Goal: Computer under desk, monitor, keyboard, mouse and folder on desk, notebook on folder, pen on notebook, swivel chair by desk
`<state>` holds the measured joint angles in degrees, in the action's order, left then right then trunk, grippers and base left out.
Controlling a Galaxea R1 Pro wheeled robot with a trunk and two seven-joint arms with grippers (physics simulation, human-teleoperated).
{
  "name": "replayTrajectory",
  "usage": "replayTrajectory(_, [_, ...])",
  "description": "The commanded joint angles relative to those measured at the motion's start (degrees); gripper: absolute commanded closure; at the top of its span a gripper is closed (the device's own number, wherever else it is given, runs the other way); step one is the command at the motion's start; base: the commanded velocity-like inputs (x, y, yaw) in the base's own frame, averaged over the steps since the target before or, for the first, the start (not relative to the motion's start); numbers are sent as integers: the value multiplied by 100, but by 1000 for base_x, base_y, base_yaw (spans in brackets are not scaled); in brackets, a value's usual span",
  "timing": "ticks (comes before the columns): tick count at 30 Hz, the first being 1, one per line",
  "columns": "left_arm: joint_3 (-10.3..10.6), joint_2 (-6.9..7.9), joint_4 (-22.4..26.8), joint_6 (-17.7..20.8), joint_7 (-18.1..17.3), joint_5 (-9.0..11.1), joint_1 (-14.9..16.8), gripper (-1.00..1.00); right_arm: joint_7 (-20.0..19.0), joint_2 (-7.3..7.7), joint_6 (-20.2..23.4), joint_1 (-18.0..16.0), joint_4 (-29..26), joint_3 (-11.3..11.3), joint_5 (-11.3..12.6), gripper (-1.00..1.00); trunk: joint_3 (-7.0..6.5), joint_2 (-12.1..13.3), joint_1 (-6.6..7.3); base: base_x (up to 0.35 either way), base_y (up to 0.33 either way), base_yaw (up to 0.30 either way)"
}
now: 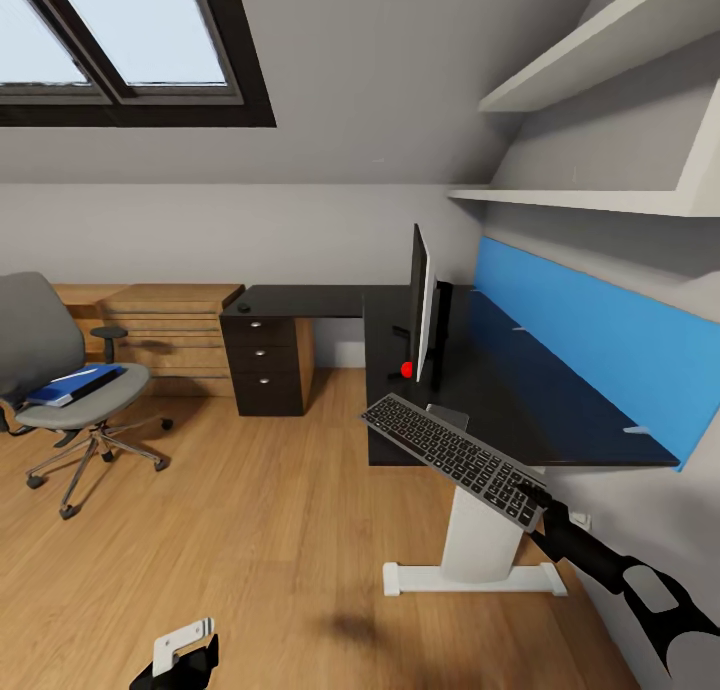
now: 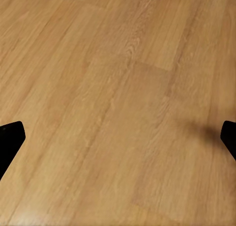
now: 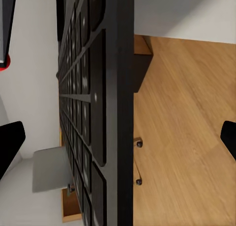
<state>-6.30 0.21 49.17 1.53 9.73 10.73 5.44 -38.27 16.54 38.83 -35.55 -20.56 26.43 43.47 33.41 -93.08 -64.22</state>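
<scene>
Here the right pincer grips the near end of the keyboard, which hangs in the air, tilted, just off the near left edge of the table. The keyboard's far end points toward the monitor, which stands upright on the table, seen almost edge-on, with its red dot low on the near side. A blue panel runs along the table's right side, against the wall under two white shelves.

At the far left the chair stands on the wood floor, well apart from the table, with the folder lying on its seat. A thin white stick, probably the pen, lies on the folder. Between chair and table sit a light wooden drawer unit and the black drawers.

The right wrist view adds the close detail: the keyboard runs lengthwise between the dark fingertips, its key rows plain, with the chair small beyond it.

The left pincer hangs low near the floor. Its wrist view gives bare floor between fingertips at opposite edges, so the jaws stand wide apart and hold nothing.
</scene>
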Motion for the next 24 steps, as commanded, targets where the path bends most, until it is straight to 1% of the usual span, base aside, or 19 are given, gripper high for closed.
replayTrajectory(1, [10, 3, 9, 17, 20, 52, 1, -100, -5, -2, 36, -5, 2, 28, 4, -100, 6, -3, 0, 0, 0, 0])
replayTrajectory(11, [14, 2, 5, 20, 20, 52, 1, -100, -2, -2, 36, -5, 0, 28, -2, -100, 6, -3, 0, 0, 0, 0])
replayTrajectory(12, [15, 3, 7, 20, 20, 52, 1, -100, -1, -2, 36, -5, 0, 28, -3, 100, 6, -3, 0, 0, 0, 0])
replayTrajectory(24, [12, 3, 13, 19, 20, 52, 1, -100, 1, -2, 37, -5, 0, 28, -5, 100, 6, -3, 0, 0, 0, 0])
